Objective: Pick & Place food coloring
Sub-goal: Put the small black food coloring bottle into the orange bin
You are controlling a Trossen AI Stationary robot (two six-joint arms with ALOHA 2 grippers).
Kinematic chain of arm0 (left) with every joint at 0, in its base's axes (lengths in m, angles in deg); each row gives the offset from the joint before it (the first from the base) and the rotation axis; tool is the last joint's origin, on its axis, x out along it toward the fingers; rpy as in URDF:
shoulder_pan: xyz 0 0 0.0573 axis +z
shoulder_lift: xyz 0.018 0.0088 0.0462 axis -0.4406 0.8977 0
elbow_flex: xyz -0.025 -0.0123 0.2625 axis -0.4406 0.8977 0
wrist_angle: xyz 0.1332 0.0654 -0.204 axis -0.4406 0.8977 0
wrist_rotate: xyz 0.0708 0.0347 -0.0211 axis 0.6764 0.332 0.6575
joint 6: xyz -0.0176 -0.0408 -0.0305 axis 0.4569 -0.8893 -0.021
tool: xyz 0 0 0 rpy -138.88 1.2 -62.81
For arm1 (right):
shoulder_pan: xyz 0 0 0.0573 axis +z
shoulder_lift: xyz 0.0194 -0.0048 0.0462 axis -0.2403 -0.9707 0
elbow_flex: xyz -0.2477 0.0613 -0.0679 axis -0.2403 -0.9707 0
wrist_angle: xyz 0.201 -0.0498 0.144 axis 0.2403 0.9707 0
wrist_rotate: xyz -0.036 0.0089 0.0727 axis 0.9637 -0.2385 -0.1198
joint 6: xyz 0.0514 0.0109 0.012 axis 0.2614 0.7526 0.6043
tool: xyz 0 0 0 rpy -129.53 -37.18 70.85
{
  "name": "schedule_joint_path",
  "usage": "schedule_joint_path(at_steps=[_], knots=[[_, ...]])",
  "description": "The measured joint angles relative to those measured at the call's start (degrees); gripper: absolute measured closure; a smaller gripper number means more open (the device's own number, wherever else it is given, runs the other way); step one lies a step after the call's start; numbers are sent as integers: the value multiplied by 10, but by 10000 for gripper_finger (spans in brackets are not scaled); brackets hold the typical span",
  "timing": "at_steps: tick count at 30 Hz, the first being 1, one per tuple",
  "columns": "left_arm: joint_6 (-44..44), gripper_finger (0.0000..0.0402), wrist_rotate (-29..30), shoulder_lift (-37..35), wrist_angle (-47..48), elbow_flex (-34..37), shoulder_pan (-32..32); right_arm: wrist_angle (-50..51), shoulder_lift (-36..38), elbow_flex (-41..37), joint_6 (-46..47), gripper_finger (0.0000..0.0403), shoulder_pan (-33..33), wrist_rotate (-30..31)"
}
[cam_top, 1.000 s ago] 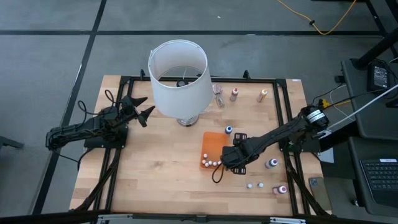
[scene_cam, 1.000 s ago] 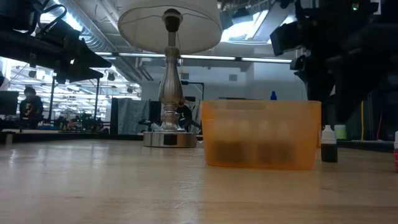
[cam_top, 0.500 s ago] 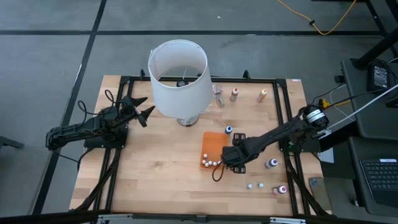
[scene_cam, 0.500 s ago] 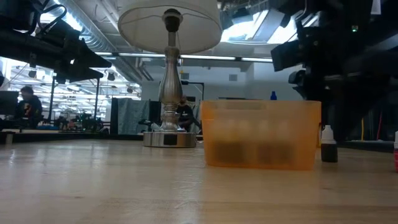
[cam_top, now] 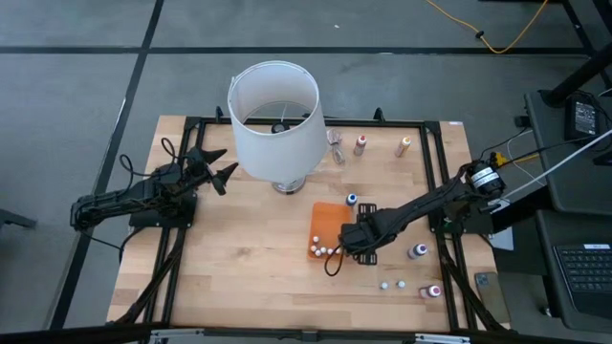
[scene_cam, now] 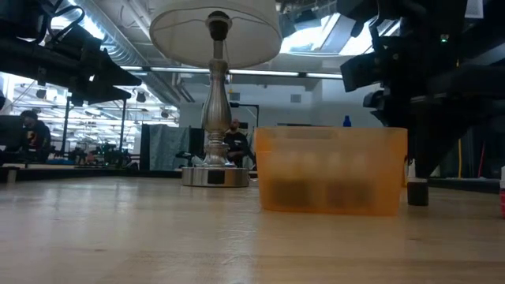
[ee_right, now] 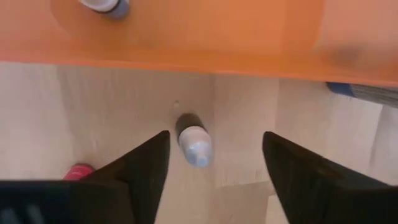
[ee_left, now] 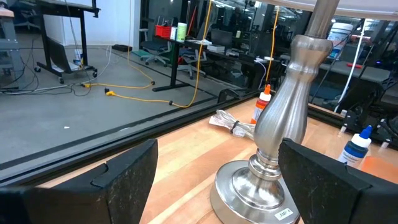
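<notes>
The right gripper (cam_top: 337, 250) is held spread, grasping nothing, at the orange tray's (cam_top: 328, 222) near corner. Small white-capped food coloring bottles (cam_top: 323, 251) are gathered inside the tray there. A dark bottle (ee_right: 191, 140) is seen between the fingers on the bench (cam_top: 239, 258). The left gripper (cam_top: 225, 164), spread, waits far from the tray, beside the lamp (cam_top: 275, 119).
</notes>
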Motion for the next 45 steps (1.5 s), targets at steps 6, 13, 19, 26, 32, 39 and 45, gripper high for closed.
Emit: schedule_joint_path(at_steps=[6, 13, 19, 26, 32, 39, 45], knots=[[0, 80, 0, 0, 0, 0, 0, 0, 0, 0, 13, 222, -1, -9], [0, 80, 0, 0, 0, 0, 0, 1, 0, 0, 14, 283, -1, -15], [0, 79, 0, 0, 0, 0, 0, 9, 0, 1, 14, 341, -1, -15], [0, 80, 0, 0, 0, 0, 0, 37, -1, 21, 15, 349, 2, -16], [0, 80, 0, 0, 0, 0, 0, 71, -1, 45, 19, 343, 2, -16], [0, 80, 0, 0, 0, 0, 0, 157, -1, 104, 19, 347, 2, -24], [0, 79, 0, 0, 0, 0, 0, 220, -3, 184, 27, 345, 2, -26]])
